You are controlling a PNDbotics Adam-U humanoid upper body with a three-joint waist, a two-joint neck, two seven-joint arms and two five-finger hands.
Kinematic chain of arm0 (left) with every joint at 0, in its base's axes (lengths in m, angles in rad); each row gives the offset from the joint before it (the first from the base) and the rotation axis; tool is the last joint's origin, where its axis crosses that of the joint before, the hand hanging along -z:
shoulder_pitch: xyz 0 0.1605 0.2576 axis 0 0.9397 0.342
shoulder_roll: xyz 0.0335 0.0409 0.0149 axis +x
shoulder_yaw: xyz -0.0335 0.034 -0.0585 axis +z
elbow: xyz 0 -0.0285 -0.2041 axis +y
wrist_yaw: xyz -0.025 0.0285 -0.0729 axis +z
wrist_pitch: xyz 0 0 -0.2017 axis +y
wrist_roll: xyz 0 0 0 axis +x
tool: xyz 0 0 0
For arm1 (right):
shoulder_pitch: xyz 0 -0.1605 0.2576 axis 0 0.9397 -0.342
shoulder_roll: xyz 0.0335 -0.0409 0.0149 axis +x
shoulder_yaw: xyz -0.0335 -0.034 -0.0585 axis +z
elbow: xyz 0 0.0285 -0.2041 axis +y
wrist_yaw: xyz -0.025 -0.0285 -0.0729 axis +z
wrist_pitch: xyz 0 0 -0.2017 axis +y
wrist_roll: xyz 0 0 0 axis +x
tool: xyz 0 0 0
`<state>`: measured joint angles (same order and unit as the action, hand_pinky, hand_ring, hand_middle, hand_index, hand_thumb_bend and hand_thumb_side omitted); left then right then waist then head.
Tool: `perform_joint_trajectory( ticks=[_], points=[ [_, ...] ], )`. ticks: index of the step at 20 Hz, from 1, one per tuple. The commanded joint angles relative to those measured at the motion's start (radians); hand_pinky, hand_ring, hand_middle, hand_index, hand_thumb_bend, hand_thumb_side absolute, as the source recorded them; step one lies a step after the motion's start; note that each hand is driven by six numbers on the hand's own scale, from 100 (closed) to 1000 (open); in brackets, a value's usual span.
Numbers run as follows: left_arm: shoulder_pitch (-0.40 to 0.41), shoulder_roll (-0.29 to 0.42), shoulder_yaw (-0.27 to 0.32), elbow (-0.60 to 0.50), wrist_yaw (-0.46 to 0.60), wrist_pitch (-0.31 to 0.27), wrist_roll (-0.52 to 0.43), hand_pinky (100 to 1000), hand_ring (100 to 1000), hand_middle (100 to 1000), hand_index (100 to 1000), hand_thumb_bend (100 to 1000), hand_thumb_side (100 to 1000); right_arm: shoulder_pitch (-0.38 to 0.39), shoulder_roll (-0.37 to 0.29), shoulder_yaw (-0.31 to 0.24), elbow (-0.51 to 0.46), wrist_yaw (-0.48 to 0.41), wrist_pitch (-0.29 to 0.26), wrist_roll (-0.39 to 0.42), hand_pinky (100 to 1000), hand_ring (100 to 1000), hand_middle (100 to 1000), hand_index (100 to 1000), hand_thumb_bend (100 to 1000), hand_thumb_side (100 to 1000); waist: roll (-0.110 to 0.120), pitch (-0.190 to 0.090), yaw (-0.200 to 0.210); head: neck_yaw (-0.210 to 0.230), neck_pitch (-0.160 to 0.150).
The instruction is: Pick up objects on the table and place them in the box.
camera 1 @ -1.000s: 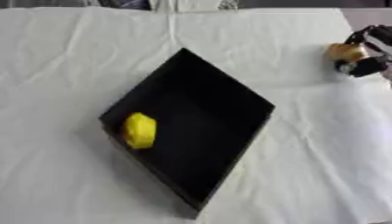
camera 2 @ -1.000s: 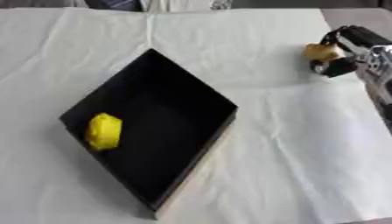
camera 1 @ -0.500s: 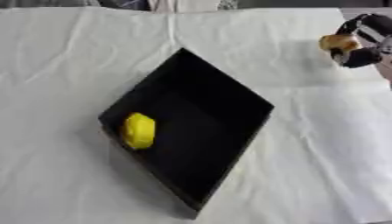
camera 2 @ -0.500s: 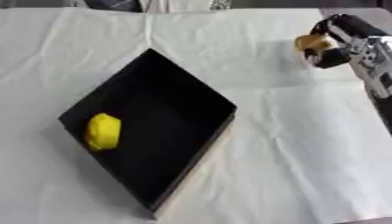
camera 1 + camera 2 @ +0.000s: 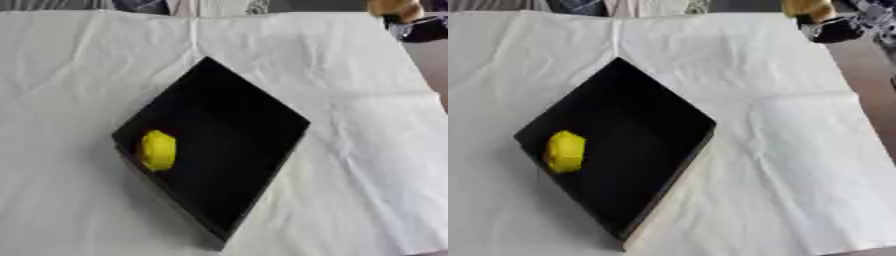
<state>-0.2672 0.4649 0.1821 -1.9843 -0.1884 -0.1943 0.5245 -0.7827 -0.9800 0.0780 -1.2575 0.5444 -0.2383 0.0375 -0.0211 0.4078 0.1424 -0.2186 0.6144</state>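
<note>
The right hand (image 5: 833, 27) is curling its fingers round a tan object (image 5: 805, 8) at the far right corner. The black box (image 5: 614, 150) — already holding a yellow object (image 5: 563, 151) — is lying well below-left of those fingers, so the object could slip out during carriage. Left hand unseen.

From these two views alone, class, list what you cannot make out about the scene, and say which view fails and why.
- Right robot hand: cut off by the top edge and blurred in both views; its finger posture is unreadable.
- Tan object at that hand: mostly cropped and blurred; what it is cannot be told.
- Yellow object in the black box: blurred, only a rounded lump.
- Left robot hand: in neither view.
</note>
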Motion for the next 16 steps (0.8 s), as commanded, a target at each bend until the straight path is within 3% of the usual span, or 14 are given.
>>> perform_joint_trajectory(
  ticks=[1, 8, 12, 16],
  points=[
    [-0.012, 0.026, 0.002, -0.016, 0.002, -0.002, -0.003, 837, 783, 759, 874, 386, 516, -0.031, -0.051, 0.047, -0.088, -0.045, -0.044, -0.023, 795, 782, 392, 579, 100, 128, -0.002, -0.030, 0.003, -0.008, -0.006],
    [-0.016, 0.029, 0.000, -0.016, 0.004, -0.003, -0.005, 837, 783, 759, 873, 389, 514, -0.146, 0.038, 0.215, -0.260, -0.079, -0.149, -0.004, 778, 757, 399, 579, 113, 127, -0.003, -0.038, 0.007, -0.019, 0.001],
    [-0.016, 0.029, -0.001, -0.016, 0.004, -0.002, -0.006, 837, 783, 758, 874, 390, 513, -0.167, 0.081, 0.287, -0.360, -0.079, -0.210, 0.041, 776, 752, 403, 581, 109, 143, -0.004, -0.041, 0.007, -0.021, 0.000],
    [-0.015, 0.028, -0.001, -0.016, 0.006, -0.002, -0.007, 837, 783, 758, 873, 390, 514, -0.167, 0.123, 0.335, -0.461, -0.084, -0.207, 0.102, 776, 743, 402, 583, 100, 147, -0.005, -0.042, 0.010, -0.024, 0.002]
  ],
)
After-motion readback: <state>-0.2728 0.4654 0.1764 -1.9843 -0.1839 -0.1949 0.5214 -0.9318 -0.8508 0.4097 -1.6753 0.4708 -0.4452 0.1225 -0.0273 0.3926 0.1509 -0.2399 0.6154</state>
